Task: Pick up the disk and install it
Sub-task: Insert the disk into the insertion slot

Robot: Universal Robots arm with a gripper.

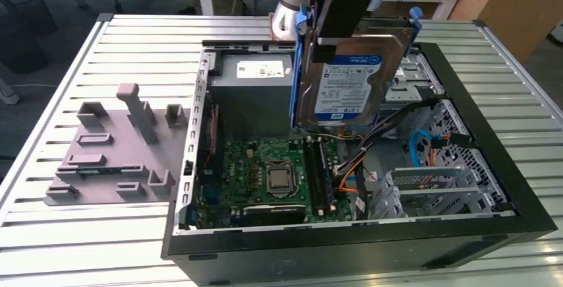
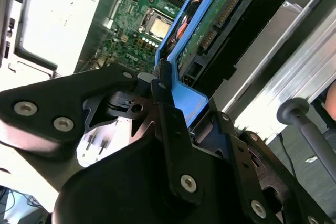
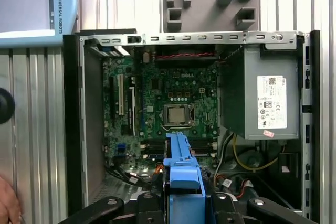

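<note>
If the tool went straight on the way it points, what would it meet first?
Likely the motherboard, around the memory slots: the disk held in the tool would touch first. Depth is unclear.

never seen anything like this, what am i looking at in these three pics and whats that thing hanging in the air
It is one robot arm working over an open computer case that lies on a slatted metal table. The exterior view comes from a camera off the arm. Both wrist views come from cameras riding on the arm, looking past its gripper. The gripper is clamped on the disk, a silver hard drive in blue rails. It hangs upright above the case, not yet installed. Inside the case are the green motherboard and a grey metal box. Beside the case, on the exterior view's left, lies a grey plate with raised blocks.
</note>
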